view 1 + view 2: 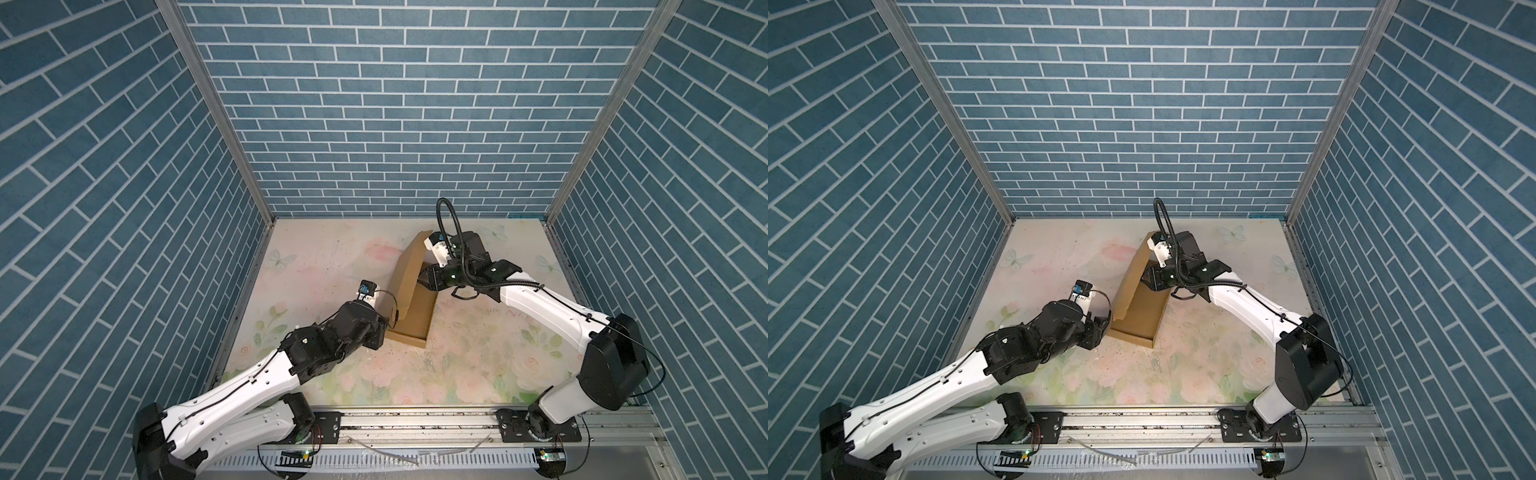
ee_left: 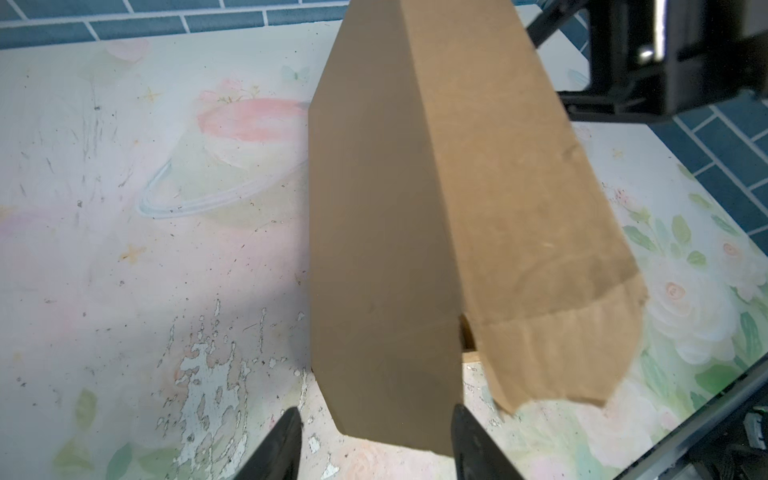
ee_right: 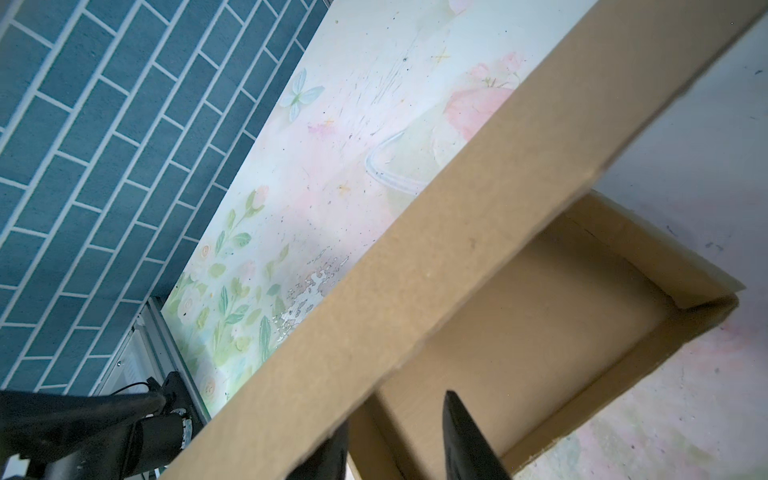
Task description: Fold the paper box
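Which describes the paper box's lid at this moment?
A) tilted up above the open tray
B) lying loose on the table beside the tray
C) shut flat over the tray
A: in both top views the paper box has its lid tilted up, with the tray floor open beneath it.

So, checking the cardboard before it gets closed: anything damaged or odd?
On the paper box, the raised lid's corner flap is creased, with a ragged edge. The tabletop print beside it is chipped.
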Controlling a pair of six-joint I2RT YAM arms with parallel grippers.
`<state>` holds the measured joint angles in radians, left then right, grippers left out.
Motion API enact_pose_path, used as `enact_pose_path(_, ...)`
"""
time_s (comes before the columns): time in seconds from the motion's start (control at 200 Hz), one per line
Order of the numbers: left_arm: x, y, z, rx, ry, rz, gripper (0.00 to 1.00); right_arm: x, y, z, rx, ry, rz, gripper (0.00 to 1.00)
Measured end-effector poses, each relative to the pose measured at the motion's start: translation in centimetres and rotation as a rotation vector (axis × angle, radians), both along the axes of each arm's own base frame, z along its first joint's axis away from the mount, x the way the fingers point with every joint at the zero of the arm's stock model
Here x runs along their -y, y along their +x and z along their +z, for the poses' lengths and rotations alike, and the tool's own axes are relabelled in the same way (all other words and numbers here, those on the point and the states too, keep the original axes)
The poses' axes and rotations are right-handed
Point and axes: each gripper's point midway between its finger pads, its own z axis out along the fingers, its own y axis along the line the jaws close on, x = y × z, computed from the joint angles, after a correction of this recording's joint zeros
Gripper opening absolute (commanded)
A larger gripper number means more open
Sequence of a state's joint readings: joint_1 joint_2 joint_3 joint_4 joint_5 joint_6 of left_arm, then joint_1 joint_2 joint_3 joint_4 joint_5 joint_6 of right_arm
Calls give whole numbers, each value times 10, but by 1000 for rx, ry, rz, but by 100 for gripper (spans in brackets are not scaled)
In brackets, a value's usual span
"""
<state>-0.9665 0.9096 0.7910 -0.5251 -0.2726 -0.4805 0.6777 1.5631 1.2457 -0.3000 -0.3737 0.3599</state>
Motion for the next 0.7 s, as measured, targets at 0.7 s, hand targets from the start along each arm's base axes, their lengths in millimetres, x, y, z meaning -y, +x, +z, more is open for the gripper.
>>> enact_pose_path(0.7, 8, 3, -14, 79, 124, 83, 30, -20, -1, 3, 2, -3, 34, 38)
